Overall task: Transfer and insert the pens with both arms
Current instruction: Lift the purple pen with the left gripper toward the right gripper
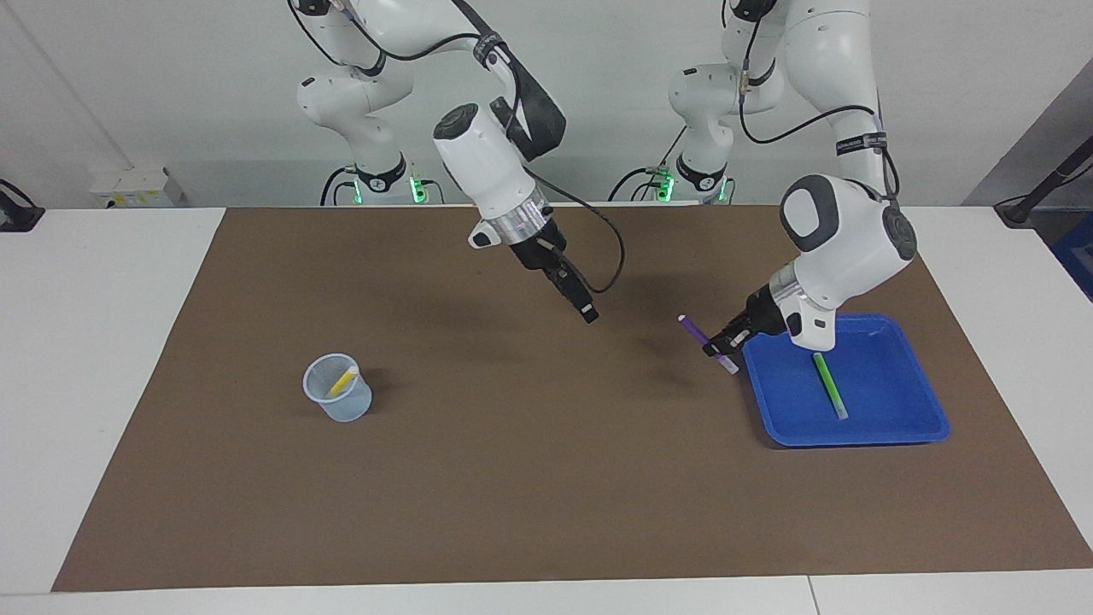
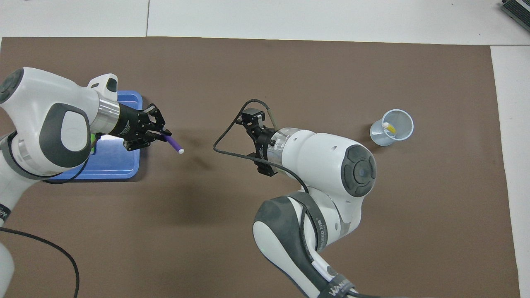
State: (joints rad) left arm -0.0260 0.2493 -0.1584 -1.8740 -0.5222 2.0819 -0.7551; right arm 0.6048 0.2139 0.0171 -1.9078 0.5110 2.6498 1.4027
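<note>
My left gripper [image 1: 720, 344] is shut on the purple pen [image 1: 698, 333] and holds it tilted in the air over the mat, just off the blue tray's [image 1: 888, 423] edge toward the table's middle. The overhead view shows that gripper [image 2: 159, 133] with the pen [image 2: 174, 145] sticking out, whitish end forward. The green pen [image 1: 828, 384] lies in the tray. The yellow pen [image 1: 344, 380] stands in a clear cup [image 1: 337, 393] toward the right arm's end. My right gripper [image 1: 587, 312] hangs raised over the mat's middle, pointing toward the purple pen.
A brown mat [image 1: 529, 478] covers the table, with white table top [image 1: 94, 359] around it. The tray [image 2: 112, 167] is partly covered by the left arm in the overhead view. The cup [image 2: 392, 127] shows there too.
</note>
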